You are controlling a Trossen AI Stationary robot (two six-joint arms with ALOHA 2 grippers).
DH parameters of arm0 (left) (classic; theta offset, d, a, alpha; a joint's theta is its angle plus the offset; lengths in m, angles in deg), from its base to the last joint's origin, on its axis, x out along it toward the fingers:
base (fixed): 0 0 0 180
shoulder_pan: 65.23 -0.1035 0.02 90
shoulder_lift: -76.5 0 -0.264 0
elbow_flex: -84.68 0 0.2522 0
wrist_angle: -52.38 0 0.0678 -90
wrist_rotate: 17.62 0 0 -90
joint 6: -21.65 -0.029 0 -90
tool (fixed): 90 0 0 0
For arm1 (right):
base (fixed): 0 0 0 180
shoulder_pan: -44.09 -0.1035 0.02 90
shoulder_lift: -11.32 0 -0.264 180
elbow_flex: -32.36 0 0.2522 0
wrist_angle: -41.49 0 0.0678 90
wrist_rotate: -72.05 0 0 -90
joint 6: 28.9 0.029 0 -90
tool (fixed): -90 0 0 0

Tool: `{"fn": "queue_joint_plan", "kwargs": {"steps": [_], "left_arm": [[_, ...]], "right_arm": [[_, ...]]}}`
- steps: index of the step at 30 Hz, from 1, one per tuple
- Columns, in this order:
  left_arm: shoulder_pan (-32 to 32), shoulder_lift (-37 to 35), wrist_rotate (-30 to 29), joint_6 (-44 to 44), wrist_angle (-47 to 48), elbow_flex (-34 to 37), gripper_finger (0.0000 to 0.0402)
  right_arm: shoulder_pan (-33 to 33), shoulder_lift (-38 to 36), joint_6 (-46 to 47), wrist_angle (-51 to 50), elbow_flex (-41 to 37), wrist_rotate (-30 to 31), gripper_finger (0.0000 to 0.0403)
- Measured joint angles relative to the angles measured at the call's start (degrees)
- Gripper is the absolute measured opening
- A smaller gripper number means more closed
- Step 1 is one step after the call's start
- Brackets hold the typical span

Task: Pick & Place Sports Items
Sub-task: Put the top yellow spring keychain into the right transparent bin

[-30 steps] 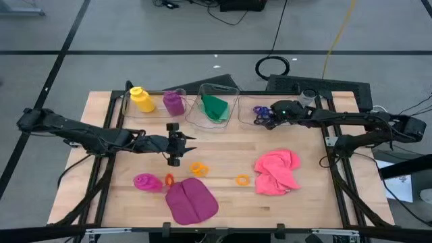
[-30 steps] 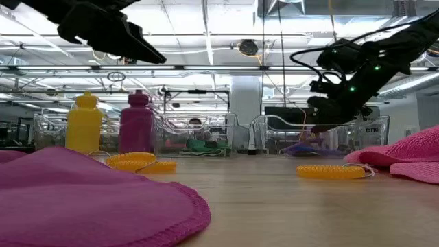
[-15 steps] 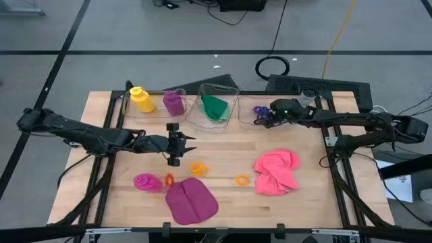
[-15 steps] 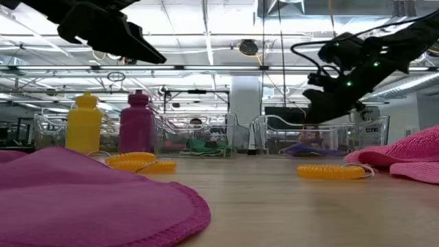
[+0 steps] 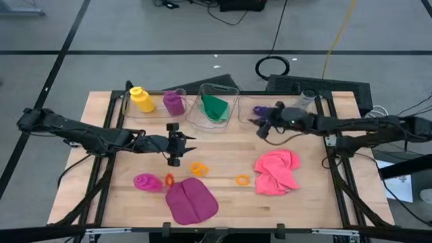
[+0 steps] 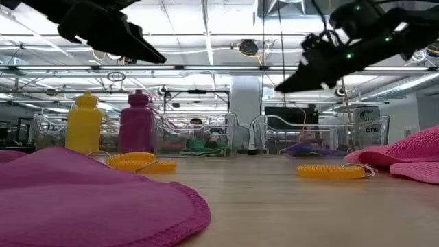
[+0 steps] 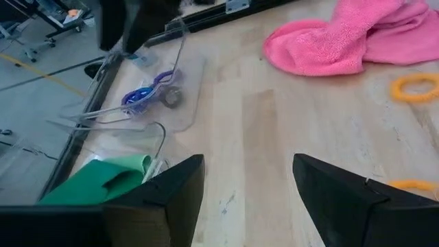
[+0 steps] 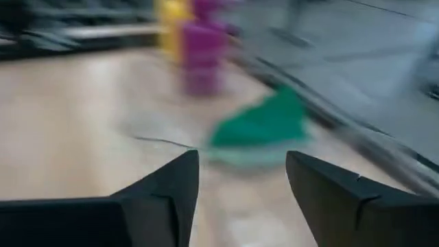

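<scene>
Right gripper (image 5: 262, 128) hung with its fingers apart and nothing between them, just in front of the right-hand clear bin (image 5: 251, 116) holding purple rings (image 5: 260, 110). Yellow bottle (image 5: 141, 99), purple bottle (image 5: 174, 102) and green cloth (image 5: 216, 106) already sat in bins. Pink cloth (image 5: 277, 171), magenta cloth (image 5: 191, 201), magenta bottle (image 5: 146, 181) and orange rings (image 5: 198, 168) remained on the table (image 5: 101, 169). Left gripper (image 5: 173, 144) waited, also spread empty, mid-table.
</scene>
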Motion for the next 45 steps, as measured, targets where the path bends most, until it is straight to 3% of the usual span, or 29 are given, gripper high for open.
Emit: {"fn": "queue_joint_plan", "kwargs": {"steps": [2,5,8,10,20,32,45], "left_arm": [[0.0,0.0,2.4,1.5,0.1,0.0,0.0186],[0.0,0.2,10.8,2.0,0.6,0.0,0.0186],[0.0,1.7,18.4,2.9,0.3,0.0,0.0186],[0.0,3.7,19.8,4.1,-0.9,0.0,0.0186],[0.0,16.3,20.1,-3.9,-5.7,0.0,0.0186],[-3.8,18.4,20.2,-2.1,-3.3,0.0,0.0186],[-7.3,26.0,26.7,-3.6,-2.2,0.0,0.0186]], "right_arm": [[-1.8,0.0,-0.8,2.5,0.0,-5.4,0.0158],[-4.3,0.0,-1.1,6.8,0.0,-13.6,0.0158],[-6.6,0.0,-1.1,10.8,0.0,-19.2,0.0158],[-8.1,0.0,-1.1,12.2,0.0,-21.2,0.0158],[-14.7,0.0,-5.1,11.0,0.0,-21.1,0.0157],[-15.1,0.0,-5.0,10.6,0.0,-21.1,0.0157],[-15.1,0.0,-5.4,9.4,0.0,-17.7,0.0157]]}}
